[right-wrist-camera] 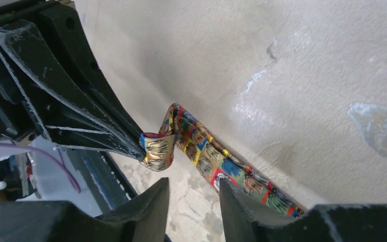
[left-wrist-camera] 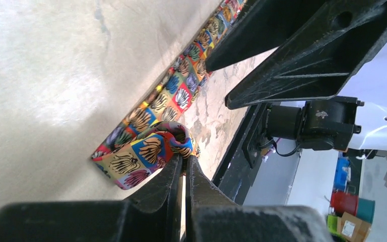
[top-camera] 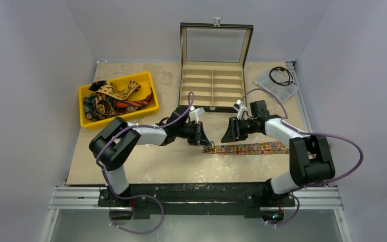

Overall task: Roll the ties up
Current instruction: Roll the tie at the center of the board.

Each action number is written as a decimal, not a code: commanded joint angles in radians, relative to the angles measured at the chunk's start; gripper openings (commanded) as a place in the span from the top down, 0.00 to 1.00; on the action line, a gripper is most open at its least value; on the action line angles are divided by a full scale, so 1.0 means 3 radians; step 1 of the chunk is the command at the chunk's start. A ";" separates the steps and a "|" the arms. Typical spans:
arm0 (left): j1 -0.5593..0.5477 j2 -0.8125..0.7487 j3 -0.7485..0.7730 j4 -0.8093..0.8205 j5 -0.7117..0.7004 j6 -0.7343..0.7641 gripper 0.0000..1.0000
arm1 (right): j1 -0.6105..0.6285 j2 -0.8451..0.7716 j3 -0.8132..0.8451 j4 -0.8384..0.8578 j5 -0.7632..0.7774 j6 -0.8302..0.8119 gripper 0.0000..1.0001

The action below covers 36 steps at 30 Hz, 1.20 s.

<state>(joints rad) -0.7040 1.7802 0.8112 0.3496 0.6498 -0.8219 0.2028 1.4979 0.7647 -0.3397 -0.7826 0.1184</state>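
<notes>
- floral tie [top-camera: 252,148] lies flat on the counter [top-camera: 146,166], parallel to the near edge and closer to it than to the far edge. It runs from about mid-counter toward the right edge.
- The tie's left end is lifted off the counter and curled back into a small loop [left-wrist-camera: 167,137]. The rest of the strip stays flat.
- left jaws: clenched on that loop, fabric pinched at the tips. In the left wrist view the two fingers sit almost together.
- right jaws: released and partly open. They face the left jaws from just right of the loop, low over the flat strip. Can't tell whether they touch the fabric.
- bin [top-camera: 83,108]: yellow, at the left edge toward the far left corner. Other ties [top-camera: 115,92] are heaped in it: tan-brown on top, a red-black stripe, and a dark patterned one.
- box [top-camera: 212,85]: at the middle of the far edge, lid standing open, tan dividers forming compartments.
- bag [top-camera: 274,86]: clear, at the far right corner, with a black coiled cable [top-camera: 281,75] on it.
</notes>
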 commanded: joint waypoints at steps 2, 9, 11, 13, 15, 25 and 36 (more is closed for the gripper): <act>-0.0197 0.0188 0.0307 -0.0056 -0.0093 0.0117 1.00 | -0.0058 -0.0224 -0.0045 -0.0093 -0.0232 0.0140 0.55; -0.0200 0.0550 0.0586 -0.0240 0.0026 0.0226 0.98 | -0.0059 0.0018 -0.0212 0.0166 -0.0330 0.0300 0.54; -0.0200 0.0573 0.0588 -0.0241 0.0064 0.0230 0.91 | -0.0060 0.0070 -0.0212 0.0175 -0.0352 0.0286 0.54; -0.0200 0.0583 0.0572 -0.0245 0.0069 0.0213 0.84 | -0.0058 0.0110 -0.0216 0.0174 -0.0357 0.0268 0.54; -0.0200 0.0572 0.0552 -0.0228 0.0067 0.0209 0.80 | -0.0060 0.0132 -0.0224 0.0183 -0.0345 0.0251 0.54; -0.0157 0.0586 0.0492 0.0032 0.0247 0.0028 0.80 | -0.0057 0.0165 -0.0241 0.0288 -0.0291 0.0303 0.55; -0.0139 0.0683 0.0535 0.0077 0.0256 0.0019 1.00 | 0.0040 0.0268 -0.0222 0.0317 -0.0183 0.0309 0.57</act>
<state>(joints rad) -0.7521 1.9694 0.9573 0.3328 0.7063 -0.8120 0.1963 1.5749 0.6971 -0.2695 -0.8497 0.2047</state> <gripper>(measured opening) 0.003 0.436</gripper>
